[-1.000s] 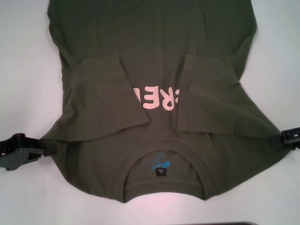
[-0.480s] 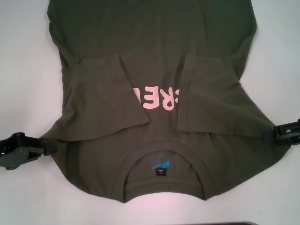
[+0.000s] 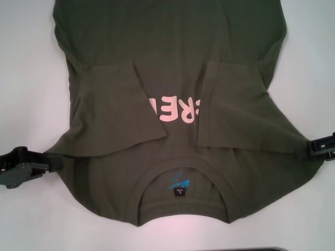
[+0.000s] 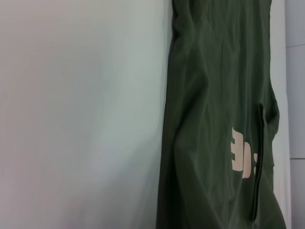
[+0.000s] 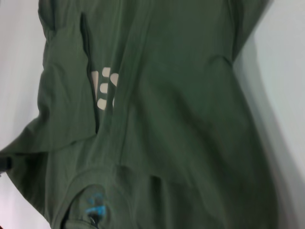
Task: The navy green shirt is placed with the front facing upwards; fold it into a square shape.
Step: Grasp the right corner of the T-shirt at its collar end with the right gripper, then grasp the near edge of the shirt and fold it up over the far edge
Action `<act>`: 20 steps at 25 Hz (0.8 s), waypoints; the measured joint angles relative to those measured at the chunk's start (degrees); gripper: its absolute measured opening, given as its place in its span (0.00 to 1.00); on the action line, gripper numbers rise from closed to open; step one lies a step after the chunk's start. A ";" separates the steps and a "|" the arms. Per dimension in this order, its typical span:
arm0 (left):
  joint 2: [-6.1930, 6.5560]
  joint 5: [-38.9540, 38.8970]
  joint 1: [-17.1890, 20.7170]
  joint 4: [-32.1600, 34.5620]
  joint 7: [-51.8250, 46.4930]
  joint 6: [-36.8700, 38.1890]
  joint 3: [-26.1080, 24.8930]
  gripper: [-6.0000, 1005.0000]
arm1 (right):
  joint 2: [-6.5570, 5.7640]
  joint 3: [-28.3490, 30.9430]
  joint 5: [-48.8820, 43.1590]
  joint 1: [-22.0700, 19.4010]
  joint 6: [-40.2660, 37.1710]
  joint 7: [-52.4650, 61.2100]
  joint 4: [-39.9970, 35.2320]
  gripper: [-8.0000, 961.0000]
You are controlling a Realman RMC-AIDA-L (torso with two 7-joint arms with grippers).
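Sleeves are already folded over the navy green shirt (image 3: 172,104), which lies flat on the table (image 3: 31,78). I see left gripper (image 3: 52,163) pinching one shoulder corner and right gripper (image 3: 303,149) closing on the other. I should lift both evenly, then fold toward the hem.

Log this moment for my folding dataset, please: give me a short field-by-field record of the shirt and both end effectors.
garment: navy green shirt, front up on the white table, collar toward the robot
sleeves: both folded inward over the chest
lettering: pale pink letters, partly covered by the folded sleeves
neck label: small black label with blue print inside the collar
left end effector: at the shirt's left shoulder edge
right end effector: at the right shoulder edge
fold stage: sleeves in, body not yet folded
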 joint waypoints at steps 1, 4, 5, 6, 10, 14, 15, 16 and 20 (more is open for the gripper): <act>0.00 -0.03 -0.01 0.00 0.00 0.00 0.00 0.05 | -0.04 -0.36 -0.03 -0.02 0.01 0.04 -0.01 0.78; 0.00 -0.03 -0.02 0.06 -0.01 0.00 0.00 0.05 | -0.14 -0.62 -0.06 -0.05 0.19 0.28 -0.03 0.73; 0.00 0.03 -0.03 0.08 -0.01 0.01 0.00 0.05 | -0.19 -0.63 -0.07 -0.04 0.19 0.31 -0.03 0.71; 0.00 0.06 -0.03 0.09 -0.01 0.02 0.01 0.05 | -0.24 -0.64 -0.08 -0.03 0.19 0.33 -0.04 0.70; 0.00 0.18 -0.04 0.09 -0.05 0.12 -0.01 0.05 | -0.30 -0.68 -0.11 -0.01 0.18 0.62 -0.16 0.63; 0.00 0.22 -0.04 0.06 -0.08 0.18 -0.03 0.04 | -0.34 -0.81 -0.11 0.01 0.07 0.91 -0.52 0.43; 0.00 0.23 -0.04 0.05 -0.08 0.20 -0.02 0.04 | -0.36 -0.83 -0.12 0.02 0.00 0.92 -0.54 0.38; 0.00 0.23 -0.04 0.03 -0.09 0.23 0.03 0.04 | -0.38 -0.87 -0.11 0.03 -0.05 0.93 -0.56 0.33; 0.19 0.25 -0.04 0.06 -0.09 0.42 0.46 0.04 | -0.60 -1.42 -0.11 0.03 -0.23 0.96 -0.62 0.15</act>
